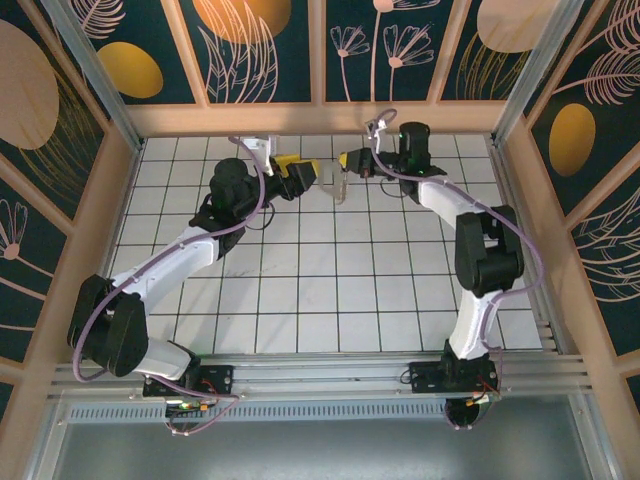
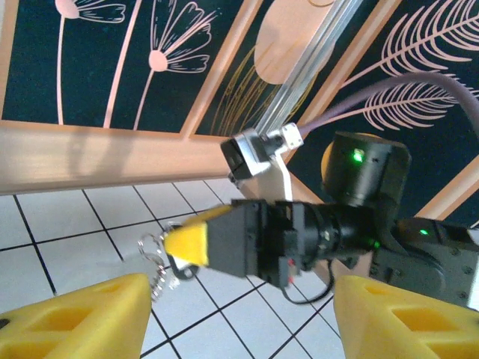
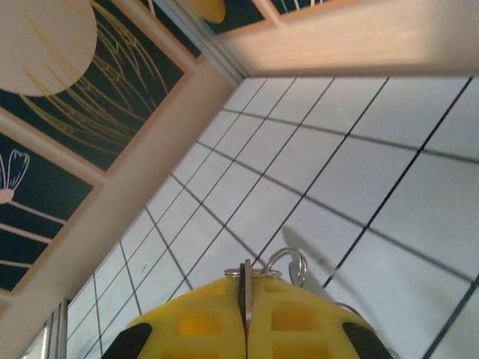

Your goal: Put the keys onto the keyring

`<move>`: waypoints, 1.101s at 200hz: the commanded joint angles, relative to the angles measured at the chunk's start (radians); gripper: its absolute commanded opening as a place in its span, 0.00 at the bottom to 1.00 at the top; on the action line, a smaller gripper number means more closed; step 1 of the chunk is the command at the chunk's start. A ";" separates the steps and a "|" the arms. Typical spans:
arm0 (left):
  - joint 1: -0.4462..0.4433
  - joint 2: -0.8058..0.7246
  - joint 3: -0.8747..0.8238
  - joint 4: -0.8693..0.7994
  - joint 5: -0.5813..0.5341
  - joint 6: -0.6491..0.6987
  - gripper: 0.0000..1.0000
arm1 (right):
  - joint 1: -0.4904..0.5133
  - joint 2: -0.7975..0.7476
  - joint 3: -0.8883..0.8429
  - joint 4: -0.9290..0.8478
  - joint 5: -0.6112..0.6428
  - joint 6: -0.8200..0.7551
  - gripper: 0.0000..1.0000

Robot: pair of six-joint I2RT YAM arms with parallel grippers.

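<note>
Grips the keyring (image 1: 338, 188) in the fully closed right gripper (image 1: 350, 161), raised over the tiled floor (image 1: 300, 290) near the far wall (image 1: 320, 118), small rings (image 3: 288, 262) poking past the fingertips. Faces the left gripper (image 1: 305, 178), just beside, spread wide, holding nothing.

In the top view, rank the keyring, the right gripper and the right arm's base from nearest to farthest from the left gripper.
1. keyring, hanging just right of the left gripper.
2. right gripper, just beyond the keyring, holding it.
3. right arm's base, far off, at the near edge on the right.
</note>
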 commanded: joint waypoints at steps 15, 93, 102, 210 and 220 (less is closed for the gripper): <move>-0.003 -0.027 -0.006 0.017 -0.033 -0.001 0.66 | 0.005 0.107 0.117 -0.009 -0.036 0.023 0.00; -0.003 -0.015 -0.031 0.047 -0.017 -0.042 0.66 | 0.065 0.039 -0.291 0.319 0.056 0.183 0.00; -0.003 -0.015 -0.033 0.049 -0.015 -0.047 0.67 | 0.076 0.030 -0.325 0.339 0.071 0.196 0.00; -0.003 0.003 -0.041 0.048 0.006 -0.083 0.67 | 0.168 0.023 -0.526 0.422 0.168 0.264 0.00; -0.003 0.006 -0.041 0.048 0.011 -0.083 0.67 | 0.177 0.016 -0.543 0.423 0.171 0.265 0.02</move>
